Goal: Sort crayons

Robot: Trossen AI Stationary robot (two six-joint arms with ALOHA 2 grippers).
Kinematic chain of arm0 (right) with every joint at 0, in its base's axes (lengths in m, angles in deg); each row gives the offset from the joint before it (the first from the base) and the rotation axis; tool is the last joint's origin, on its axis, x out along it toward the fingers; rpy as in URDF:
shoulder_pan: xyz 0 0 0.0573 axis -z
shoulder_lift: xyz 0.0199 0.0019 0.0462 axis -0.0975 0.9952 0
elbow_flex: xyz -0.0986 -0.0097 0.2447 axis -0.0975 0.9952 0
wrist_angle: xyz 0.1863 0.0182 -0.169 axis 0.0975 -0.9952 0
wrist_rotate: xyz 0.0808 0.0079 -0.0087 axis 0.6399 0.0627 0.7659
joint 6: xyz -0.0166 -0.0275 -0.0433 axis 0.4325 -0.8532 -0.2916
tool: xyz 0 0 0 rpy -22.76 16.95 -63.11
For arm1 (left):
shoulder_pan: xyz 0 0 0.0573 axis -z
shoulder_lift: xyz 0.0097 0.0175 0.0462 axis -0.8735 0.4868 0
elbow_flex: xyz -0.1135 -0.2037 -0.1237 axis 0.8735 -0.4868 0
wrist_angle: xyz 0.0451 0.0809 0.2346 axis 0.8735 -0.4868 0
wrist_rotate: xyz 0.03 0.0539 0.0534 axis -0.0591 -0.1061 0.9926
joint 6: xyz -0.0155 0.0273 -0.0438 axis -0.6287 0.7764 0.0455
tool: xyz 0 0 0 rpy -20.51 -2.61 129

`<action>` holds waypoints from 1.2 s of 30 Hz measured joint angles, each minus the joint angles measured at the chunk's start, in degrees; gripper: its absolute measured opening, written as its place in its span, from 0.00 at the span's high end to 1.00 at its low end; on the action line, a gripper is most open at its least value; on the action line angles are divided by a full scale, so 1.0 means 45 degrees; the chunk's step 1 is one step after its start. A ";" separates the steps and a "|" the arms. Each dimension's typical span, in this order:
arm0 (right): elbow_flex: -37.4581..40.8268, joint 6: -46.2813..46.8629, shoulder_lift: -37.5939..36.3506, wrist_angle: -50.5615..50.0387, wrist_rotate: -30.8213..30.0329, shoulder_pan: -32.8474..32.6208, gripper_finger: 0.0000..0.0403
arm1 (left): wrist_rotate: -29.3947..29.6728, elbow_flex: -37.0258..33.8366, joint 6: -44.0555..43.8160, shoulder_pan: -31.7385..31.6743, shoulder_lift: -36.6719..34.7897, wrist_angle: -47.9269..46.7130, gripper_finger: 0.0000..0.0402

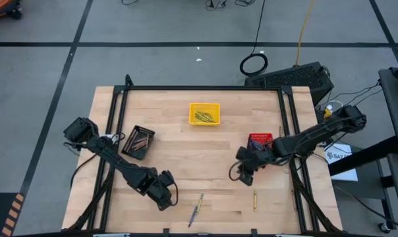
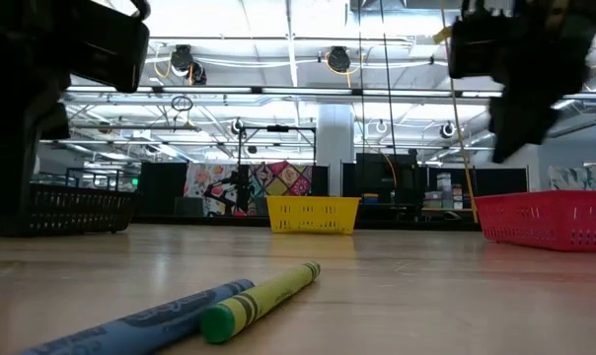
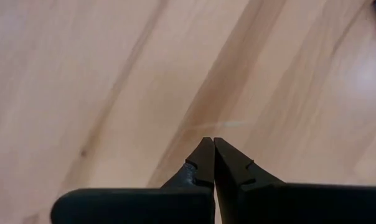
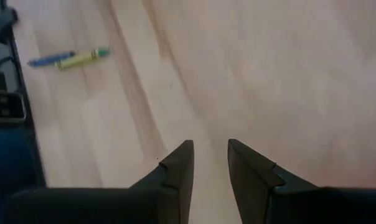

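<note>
Hovering low over the front left of the bench (image 1: 186,164), the left claw (image 1: 165,199) had its fingers (image 3: 203,158) pressed tip to tip with nothing between them, and only bare wood showed under it. Just beside it toward the middle, near the front edge, a blue crayon (image 1: 195,214) and a yellow-green crayon (image 1: 199,201) lay nearly end to end, touching or almost so; from bench height they lay side by side, the yellow-green one's green end nearest. A third, olive crayon (image 1: 255,199) lay alone farther right, also close to the front edge and well apart from the pair. The right claw (image 1: 246,176) hung above the wood right of centre, its fingers (image 4: 178,168) parted by a narrow gap and holding nothing; the pair of crayons showed well off beyond it. The red tray (image 1: 260,139) sat just behind that claw, near the right rail. The yellow tray (image 1: 204,113) stood at the back centre with crayons in it, and the black tray (image 1: 139,141) sat at the left with brownish sticks inside, close to the left arm. The wide middle of the bench, between the trays and the loose crayons, lay open wood. A black frame ran along the bench's back and sides.
</note>
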 joint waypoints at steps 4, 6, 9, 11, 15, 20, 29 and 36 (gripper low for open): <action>0.0000 0.1833 0.0000 -0.0365 0.0075 -0.0736 0.79 | 0.0351 0.0000 0.0239 -0.0005 -0.0005 -0.1004 1.00; 0.0000 0.2643 0.0000 -0.0244 0.0060 -0.1098 0.79 | 0.0477 0.0000 0.0236 -0.0003 -0.0005 -0.1644 1.00; 0.0000 0.3931 0.0000 -0.0222 -0.0153 -0.1609 0.79 | 0.0684 0.0000 0.0236 -0.0003 -0.0005 -0.2572 1.00; 0.0000 0.4989 0.0000 -0.0289 -0.0610 -0.1938 0.79 | 0.0785 0.0000 0.0239 -0.0035 -0.0005 -0.2930 1.00; 0.0000 0.7367 0.0105 -0.0289 -0.1401 -0.2567 0.79 | 0.1092 0.0000 0.0258 -0.0036 -0.0005 -0.3102 1.00; 0.0000 0.9963 0.0995 -0.0300 -0.1617 -0.3230 0.79 | 0.1261 0.0000 0.1009 0.0045 -0.0005 -0.3101 1.00; -0.1735 1.1524 0.2512 -0.3029 -0.1268 -0.3518 0.79 | 0.1723 0.0000 0.1377 0.0075 -0.0005 -0.3688 1.00; -0.4752 1.2872 0.3360 -0.7677 -0.1284 -0.3763 0.79 | 0.2279 0.0000 0.1377 0.0075 -0.0005 -0.4154 1.00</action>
